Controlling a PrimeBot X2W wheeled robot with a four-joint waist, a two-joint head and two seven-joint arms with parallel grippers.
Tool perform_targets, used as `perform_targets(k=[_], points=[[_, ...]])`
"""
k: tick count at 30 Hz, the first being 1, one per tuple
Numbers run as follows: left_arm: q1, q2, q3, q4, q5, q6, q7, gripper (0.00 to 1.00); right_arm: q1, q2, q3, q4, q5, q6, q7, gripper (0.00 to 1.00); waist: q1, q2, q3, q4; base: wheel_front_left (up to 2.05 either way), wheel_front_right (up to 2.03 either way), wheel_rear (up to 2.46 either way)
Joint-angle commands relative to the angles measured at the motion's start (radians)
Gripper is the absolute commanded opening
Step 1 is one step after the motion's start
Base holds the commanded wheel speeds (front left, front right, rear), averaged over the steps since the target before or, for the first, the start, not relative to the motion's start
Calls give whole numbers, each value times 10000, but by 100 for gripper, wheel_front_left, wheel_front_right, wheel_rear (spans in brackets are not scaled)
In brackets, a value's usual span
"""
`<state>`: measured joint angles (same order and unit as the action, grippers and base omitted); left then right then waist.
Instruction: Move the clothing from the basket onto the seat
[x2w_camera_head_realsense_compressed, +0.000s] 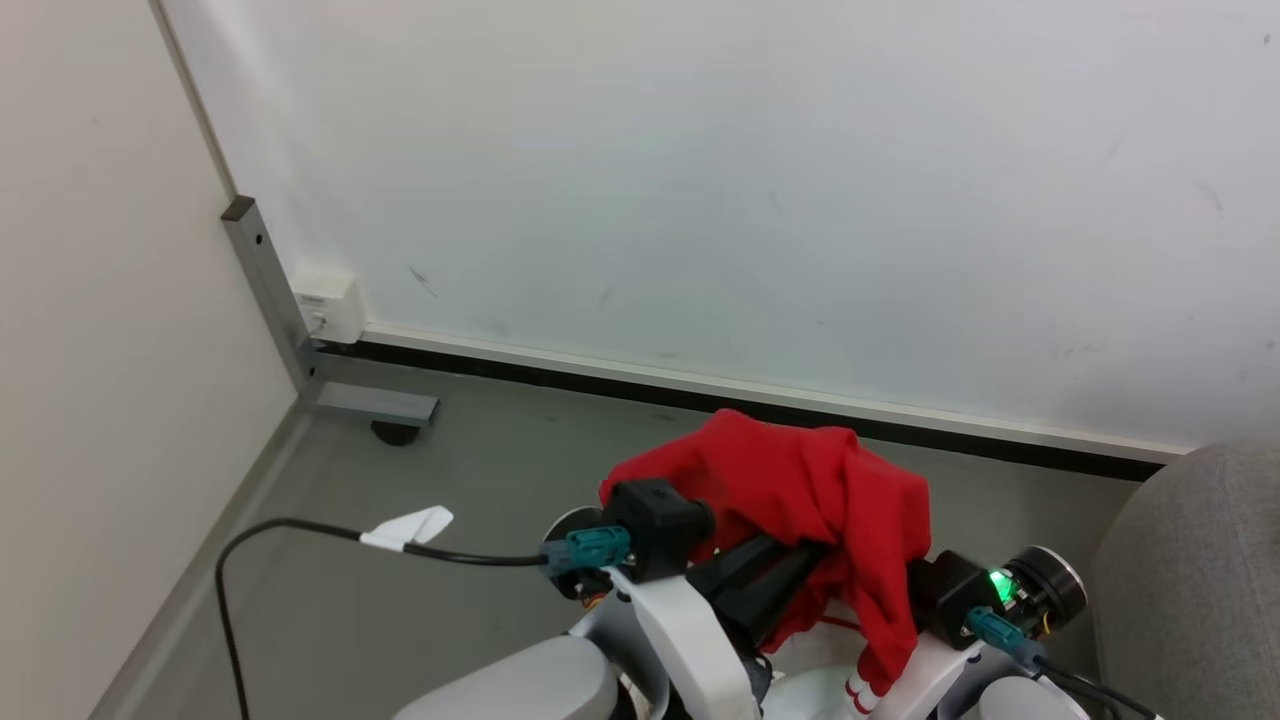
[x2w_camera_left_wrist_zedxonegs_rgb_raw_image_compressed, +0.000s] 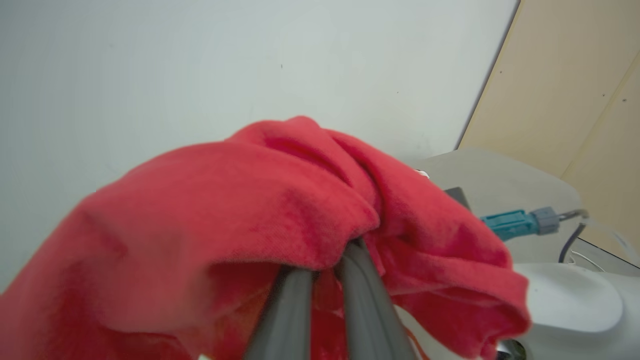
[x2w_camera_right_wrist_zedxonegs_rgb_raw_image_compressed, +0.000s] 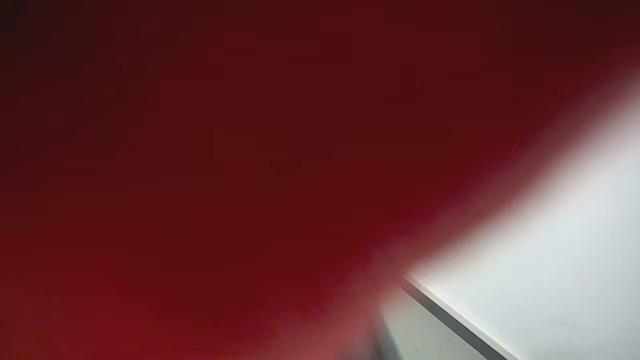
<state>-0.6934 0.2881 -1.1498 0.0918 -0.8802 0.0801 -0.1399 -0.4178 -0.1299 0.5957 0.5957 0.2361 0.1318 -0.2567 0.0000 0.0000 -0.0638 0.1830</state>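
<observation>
Nearest the lens in the right wrist view, we find the clothing (x2w_camera_right_wrist_zedxonegs_rgb_raw_image_compressed: 225, 175) lying against the camera as a dark red blur. A strip of wall (x2w_camera_right_wrist_zedxonegs_rgb_raw_image_compressed: 575, 240) shows past its edge. We cannot tell how the jaws of the right gripper (x2w_camera_head_realsense_compressed: 930, 590) stand, because its fingers are buried under the cloth. Its wrist sits just left of the seat (x2w_camera_head_realsense_compressed: 1190, 570).

The left gripper (x2w_camera_left_wrist_zedxonegs_rgb_raw_image_compressed: 327, 280) has its jaws closed on the clothing. In the left wrist view its two fingers (x2w_camera_left_wrist_zedxonegs_rgb_raw_image_compressed: 287, 320) rise nearly together. Red cloth shows between them, and their tips vanish under a bunched fold.

The clothing is one red heap, draped over both grippers and held up off the floor (x2w_camera_head_realsense_compressed: 480, 470). It hangs left of the seat, near it but not touching it. A sleeve (x2w_camera_head_realsense_compressed: 885, 620) hangs down on the side toward the seat and ends in a white cuff (x2w_camera_head_realsense_compressed: 860, 692) with red stripes.

Farther left of the seat, a black cable (x2w_camera_head_realsense_compressed: 300, 527) with a white tag (x2w_camera_head_realsense_compressed: 408, 527) runs over the floor. Farthest from the seat, a metal post (x2w_camera_head_realsense_compressed: 265, 290) with a white box (x2w_camera_head_realsense_compressed: 328, 303) stands at the foot of the wall.
</observation>
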Motion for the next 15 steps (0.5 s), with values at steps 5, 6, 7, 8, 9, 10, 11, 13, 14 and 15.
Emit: perform_targets(k=[5,6,7,8,9,10,11,13,14,15], points=[[168,114,140,136,-87,67,-149,0,-99,-206,-59,4,460,-23,-93,0,0,0,41,-65,0,0,0],[187,148,176,164,-129,67,-170,0,-35,-203,-152,-128,547,-23,-93,0,0,0,57,-87,0,0,0],[211,190,216,200,-167,75,-217,0,77,-194,-271,-261,646,-23,-76,0,0,0,70,-113,0,0,0],[232,244,261,242,-182,78,-241,0,195,-188,-376,-410,724,-23,-76,0,0,0,88,-147,0,0,0],[241,290,297,281,-205,94,-271,0,278,-190,-475,-558,792,-23,-76,0,0,0,113,-189,0,0,0],[243,314,318,316,-215,99,-321,0,369,-186,-596,-726,875,-23,-76,0,0,0,132,-223,0,0,0],[242,332,337,351,-225,105,-355,0,457,-157,-694,-885,950,-23,-77,0,0,0,150,-258,0,0,0],[256,365,367,421,-235,113,-395,0,649,-85,-872,-1260,1129,-23,-78,0,0,0,190,-329,0,0,0],[274,377,371,453,-235,116,-414,0,755,-56,-961,-1421,1241,-23,-78,0,0,0,206,-366,0,0,0],[287,386,359,482,-230,116,-401,0,838,-32,-1032,-1571,1327,-23,-79,0,0,0,223,-406,0,0,0]])
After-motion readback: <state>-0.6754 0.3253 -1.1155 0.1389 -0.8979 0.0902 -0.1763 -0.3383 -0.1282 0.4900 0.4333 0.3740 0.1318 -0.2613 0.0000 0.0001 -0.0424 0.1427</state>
